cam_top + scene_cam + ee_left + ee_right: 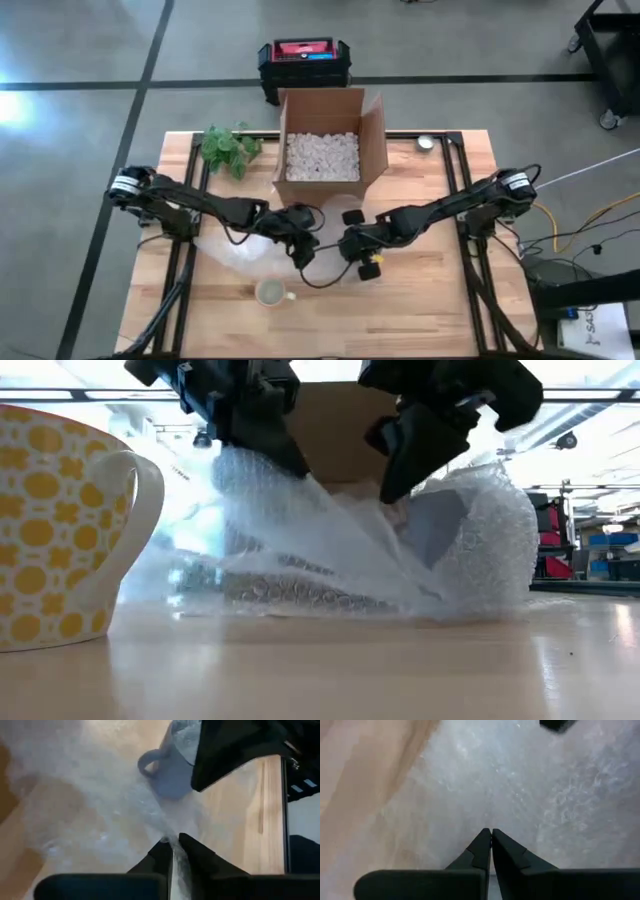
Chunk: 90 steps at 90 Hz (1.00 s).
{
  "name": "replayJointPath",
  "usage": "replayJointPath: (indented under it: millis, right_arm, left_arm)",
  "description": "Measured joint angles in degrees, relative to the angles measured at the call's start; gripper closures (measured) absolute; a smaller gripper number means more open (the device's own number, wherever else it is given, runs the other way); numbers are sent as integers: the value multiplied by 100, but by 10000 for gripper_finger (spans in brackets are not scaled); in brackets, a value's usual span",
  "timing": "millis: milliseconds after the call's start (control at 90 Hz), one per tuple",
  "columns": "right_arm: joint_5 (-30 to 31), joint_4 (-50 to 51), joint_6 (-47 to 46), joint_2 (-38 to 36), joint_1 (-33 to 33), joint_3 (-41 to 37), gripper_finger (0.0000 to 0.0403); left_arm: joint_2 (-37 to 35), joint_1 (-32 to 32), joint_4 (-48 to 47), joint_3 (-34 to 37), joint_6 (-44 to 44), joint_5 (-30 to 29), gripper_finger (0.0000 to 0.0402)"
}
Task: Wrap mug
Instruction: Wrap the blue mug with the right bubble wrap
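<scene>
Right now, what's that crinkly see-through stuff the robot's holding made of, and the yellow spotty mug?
The bubble wrap looks like thin clear plastic: see-through, with rows of small bubbles and shiny folds. The yellow-patterned mug looks like glazed ceramic: thick handle, smooth cream surface, though I can't be certain.

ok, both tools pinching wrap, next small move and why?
Probably carry the bubble wrap edge across the blue mug. The left tool and right tool are each shut on the sheet, it is lifted off the table, and the mug sits half covered under it.
</scene>
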<state>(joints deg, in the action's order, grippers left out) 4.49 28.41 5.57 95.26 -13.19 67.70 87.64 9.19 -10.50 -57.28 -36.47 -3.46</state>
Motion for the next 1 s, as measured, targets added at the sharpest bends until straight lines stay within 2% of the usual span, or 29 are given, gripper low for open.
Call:
replayJointPath:
  millis: [400, 611, 756, 911, 1000]
  right_arm:
    - [0, 46, 10, 4, 0, -6, 400]
    - [-1, 745, -22, -271, -104, 477, 400]
    - [-2, 1568, -289, -604, -120, 703, 400]
    - [-44, 2548, -998, -1054, -165, 598, 400]
    - [-46, 2514, -1335, -1272, -297, 181, 400]
  left_arm:
    - [547, 13, 355, 12, -8, 2, 398]
    - [527, 128, 1099, -219, 222, -36, 401]
    - [593, 150, 1557, -286, 449, -38, 401]
    - [787, 150, 2123, -282, 507, -39, 401]
    - [934, 150, 2628, -282, 592, -39, 401]
